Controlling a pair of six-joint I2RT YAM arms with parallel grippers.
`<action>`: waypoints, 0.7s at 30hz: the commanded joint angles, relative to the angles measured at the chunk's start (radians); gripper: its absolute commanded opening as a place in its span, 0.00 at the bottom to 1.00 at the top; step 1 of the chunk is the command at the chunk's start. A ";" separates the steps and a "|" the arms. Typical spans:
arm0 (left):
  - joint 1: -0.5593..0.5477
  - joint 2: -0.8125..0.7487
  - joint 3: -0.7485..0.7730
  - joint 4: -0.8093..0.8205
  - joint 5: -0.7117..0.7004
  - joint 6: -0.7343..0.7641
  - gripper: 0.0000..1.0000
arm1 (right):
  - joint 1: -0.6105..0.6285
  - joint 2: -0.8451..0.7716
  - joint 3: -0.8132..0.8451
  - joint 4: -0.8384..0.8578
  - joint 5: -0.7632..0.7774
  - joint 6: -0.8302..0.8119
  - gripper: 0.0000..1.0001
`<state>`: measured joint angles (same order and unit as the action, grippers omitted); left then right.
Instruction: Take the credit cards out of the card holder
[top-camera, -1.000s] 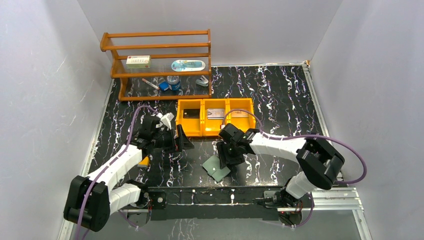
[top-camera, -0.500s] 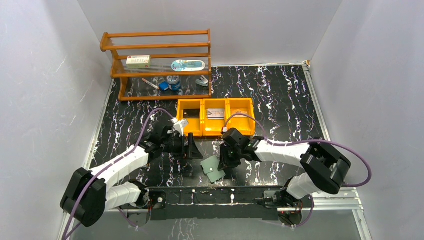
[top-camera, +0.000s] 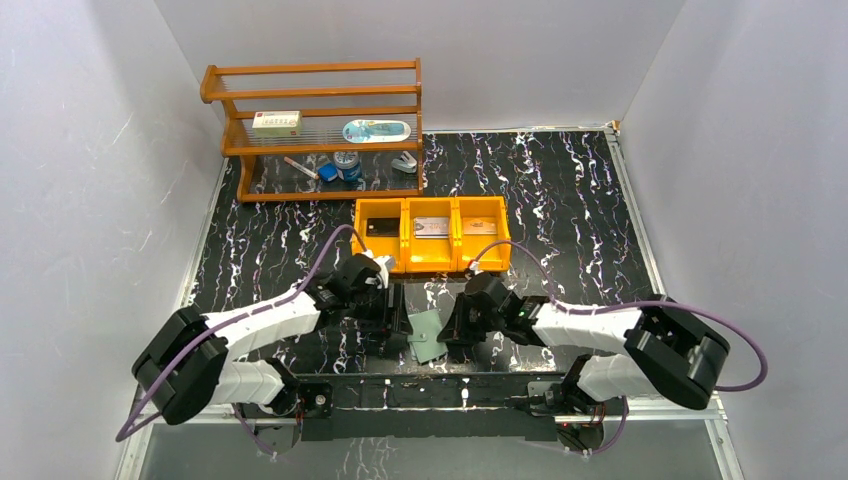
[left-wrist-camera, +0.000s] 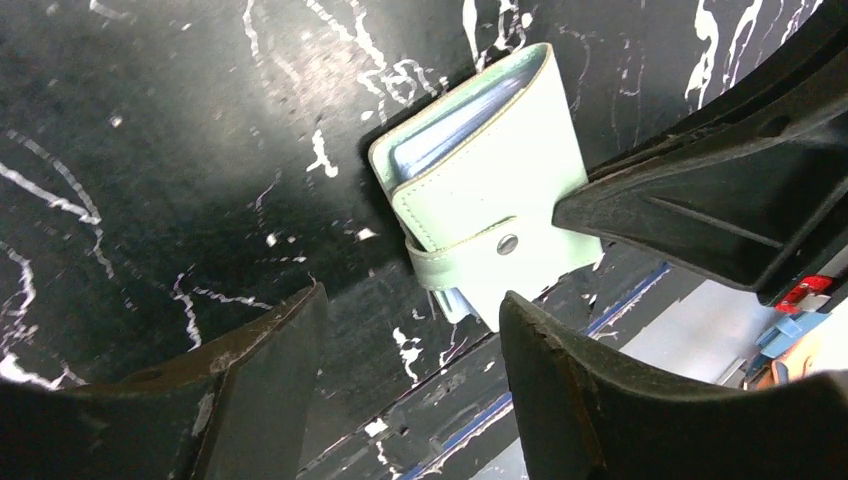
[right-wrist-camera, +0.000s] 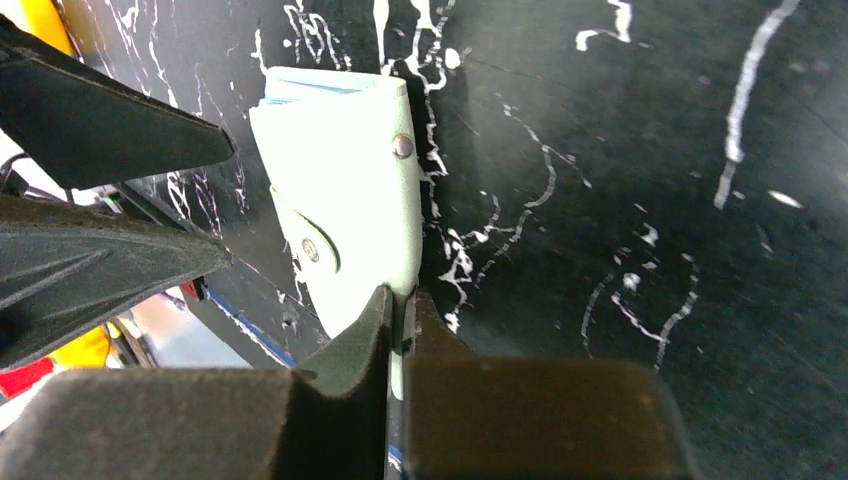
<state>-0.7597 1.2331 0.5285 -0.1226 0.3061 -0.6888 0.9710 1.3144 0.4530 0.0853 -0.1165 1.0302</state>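
Observation:
The card holder, pale green and folded shut with its snap strap across it, lies flat near the table's front edge. My right gripper is shut on the thin edge of its near corner. My left gripper hangs open just left of the holder, its fingers wide apart and the strap end lying just ahead of them. Pale bluish layers show at the holder's open end; I cannot tell whether they are cards. Three credit cards lie in the orange tray: black, silver-grey, tan.
The orange three-compartment tray stands just behind both grippers. A wooden rack with small items, among them a white box, fills the back left. The black mounting rail runs along the front edge, close to the holder.
The left gripper swung right and forward to the holder's left side, narrowing a little. The right gripper closed on the holder's corner, and the holder shifted slightly.

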 joint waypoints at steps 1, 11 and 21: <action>-0.049 0.046 0.099 -0.013 -0.061 0.015 0.62 | 0.001 -0.065 -0.055 0.014 0.107 0.049 0.13; -0.152 0.198 0.249 -0.127 -0.179 0.070 0.57 | 0.000 -0.076 -0.092 0.056 0.113 0.084 0.41; -0.258 0.255 0.295 -0.189 -0.281 0.032 0.55 | 0.001 -0.044 -0.132 0.115 0.088 0.087 0.42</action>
<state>-0.9783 1.4715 0.7643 -0.2531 0.1062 -0.6449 0.9710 1.2453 0.3565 0.1806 -0.0448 1.1248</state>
